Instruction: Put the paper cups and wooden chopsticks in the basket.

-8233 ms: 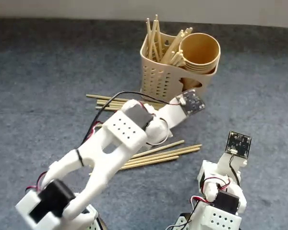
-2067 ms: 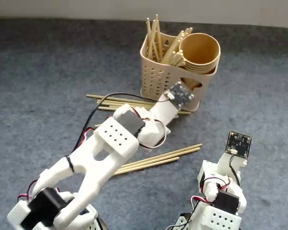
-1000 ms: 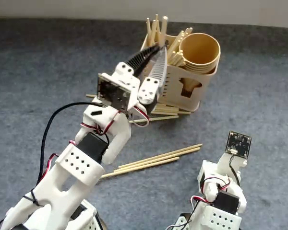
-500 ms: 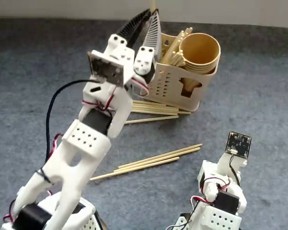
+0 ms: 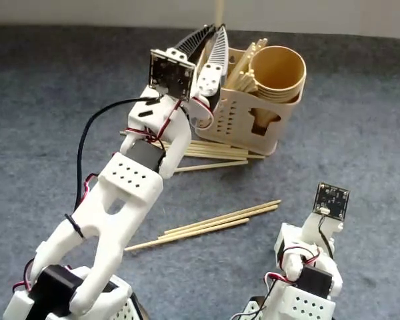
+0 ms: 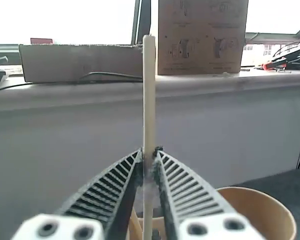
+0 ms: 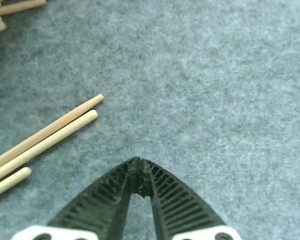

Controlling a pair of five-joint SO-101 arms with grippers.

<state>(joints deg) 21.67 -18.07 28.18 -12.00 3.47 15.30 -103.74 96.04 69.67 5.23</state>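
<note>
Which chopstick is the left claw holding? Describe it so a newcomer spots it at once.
Start at the beige basket. Above its left edge is the left claw, shut on one chopstick. It alone stands upright, rising above the leaning chopsticks inside.

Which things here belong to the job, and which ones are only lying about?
Job: basket; paper cups inside it; chopstick in the left gripper; loose chopsticks on the carpet.
Lying about: cardboard box; upright cardboard panel.

We see a grey carpeted table (image 5: pixel 47 100) bearing the basket (image 5: pixel 243 123), a pile of chopsticks (image 5: pixel 217 152) against its base, and three more chopsticks (image 5: pixel 220 219) lying apart nearer the arms.
</note>
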